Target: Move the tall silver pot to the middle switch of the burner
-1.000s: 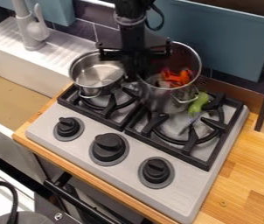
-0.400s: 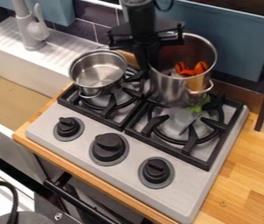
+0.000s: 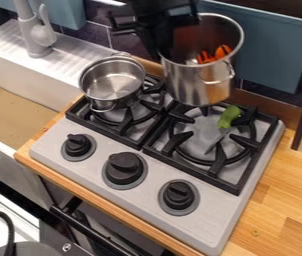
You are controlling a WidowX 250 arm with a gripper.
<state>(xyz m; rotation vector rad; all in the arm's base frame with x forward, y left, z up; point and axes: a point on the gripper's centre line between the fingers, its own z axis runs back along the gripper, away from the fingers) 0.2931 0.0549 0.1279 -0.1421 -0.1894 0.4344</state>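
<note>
The black gripper [image 3: 162,52] is at the top of the camera view, shut on the left rim of the tall silver pot [image 3: 197,85]. The pot hangs a little tilted above the back part of the stove, with orange pieces [image 3: 214,54] inside it. Its small side handle faces the front right. The middle switch [image 3: 124,168] is a black knob on the stove's front panel, between two smaller knobs. Part of the pot's left wall is hidden behind the gripper.
A low silver pot [image 3: 112,82] sits on the left burner [image 3: 123,116], close to the tall pot's left. A green object [image 3: 229,116] lies on the right burner [image 3: 214,142]. Blue panels stand behind the stove, and a white sink [image 3: 53,62] is at left.
The tall pot first shifted right with the gripper, then rose and came slightly back left. More of the right burner and the green object now shows beneath it.
</note>
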